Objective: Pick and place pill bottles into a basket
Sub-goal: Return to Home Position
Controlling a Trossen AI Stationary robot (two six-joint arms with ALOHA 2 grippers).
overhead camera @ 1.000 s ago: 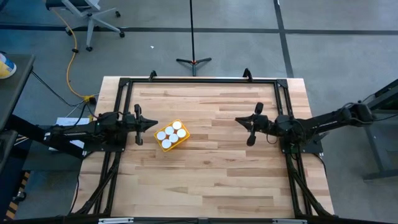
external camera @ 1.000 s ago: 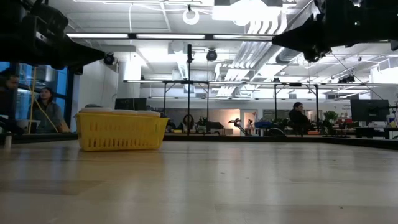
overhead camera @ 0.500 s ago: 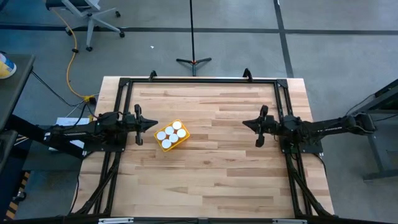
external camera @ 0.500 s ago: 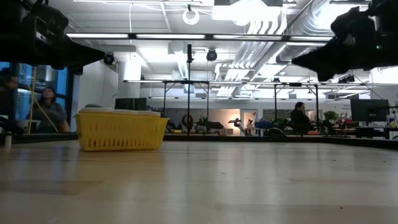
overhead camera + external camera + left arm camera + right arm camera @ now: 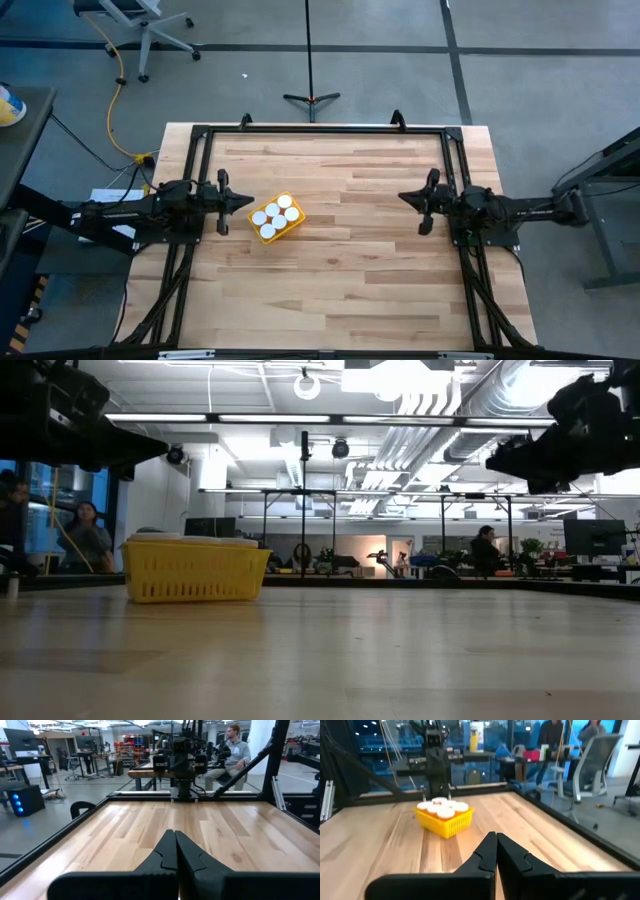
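The yellow basket (image 5: 276,218) rests by its base on the left half of the table; it also shows in the low view (image 5: 194,571) and the right wrist view (image 5: 445,819). Several white-capped pill bottles (image 5: 273,213) stand inside it, caps level with the rim (image 5: 441,808). My left gripper (image 5: 250,200) is shut and empty, just left of the basket, above the table (image 5: 175,836). My right gripper (image 5: 402,197) is shut and empty at the table's right side (image 5: 495,839), its tip pointing toward the basket.
A black metal frame (image 5: 320,130) runs along the table's far, left and right edges. The bare wooden top (image 5: 340,270) lies between the two grippers and toward the near edge. People sit in the room beyond the table (image 5: 85,540).
My right gripper has drawn back toward the table's right edge, its arm folding in. The left gripper, the basket and the bottles have kept still.
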